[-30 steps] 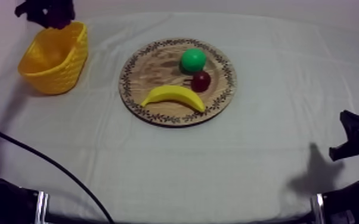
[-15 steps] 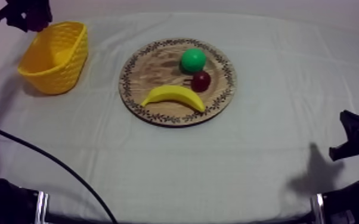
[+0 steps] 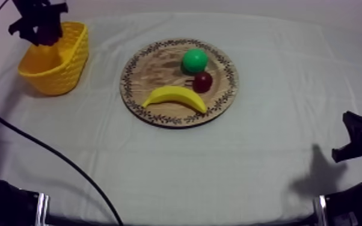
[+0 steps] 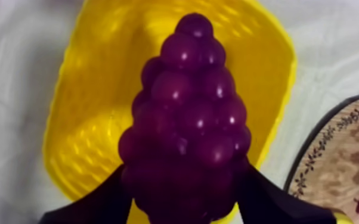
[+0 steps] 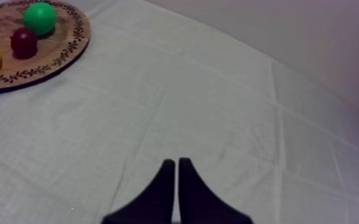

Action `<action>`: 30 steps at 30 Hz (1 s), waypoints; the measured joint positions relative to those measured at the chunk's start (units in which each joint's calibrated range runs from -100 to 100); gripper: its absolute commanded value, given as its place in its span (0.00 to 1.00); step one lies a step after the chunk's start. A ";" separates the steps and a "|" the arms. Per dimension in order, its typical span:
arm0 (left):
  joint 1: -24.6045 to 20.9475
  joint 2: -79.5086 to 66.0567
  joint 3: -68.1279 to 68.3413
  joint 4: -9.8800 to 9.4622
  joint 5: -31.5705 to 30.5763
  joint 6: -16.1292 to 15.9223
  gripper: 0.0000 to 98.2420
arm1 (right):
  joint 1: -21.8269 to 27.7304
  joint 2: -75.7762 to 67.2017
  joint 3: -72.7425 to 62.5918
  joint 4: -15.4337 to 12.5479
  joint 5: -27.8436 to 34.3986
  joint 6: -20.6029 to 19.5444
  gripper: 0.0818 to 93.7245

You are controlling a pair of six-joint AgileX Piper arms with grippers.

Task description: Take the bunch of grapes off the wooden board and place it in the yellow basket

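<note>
Since half a second ago your left gripper [image 3: 38, 27] has shifted right and nearer, from beyond the yellow basket [image 3: 56, 65] to over its far-left rim. Its fingers [image 4: 98, 202] grip the bunch of grapes [image 4: 185, 113] above the basket's opening. Your right gripper [image 5: 177, 179] sits low at the tabletop's [image 3: 249, 156] near right, fingers pressed together on nothing.
</note>
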 measured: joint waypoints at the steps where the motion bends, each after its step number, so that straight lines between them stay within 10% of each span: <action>1: -0.05 0.93 0.18 0.05 -0.40 0.09 0.50 | 0.00 0.00 0.00 0.00 0.00 0.00 0.00; 12: -1.22 9.57 -0.68 0.70 -3.64 0.03 0.53 | 0.00 0.00 0.00 0.00 0.00 0.00 0.00; 30: -2.68 11.90 -2.64 0.95 -5.82 0.60 0.89 | 0.00 0.00 0.00 0.00 0.00 0.00 0.00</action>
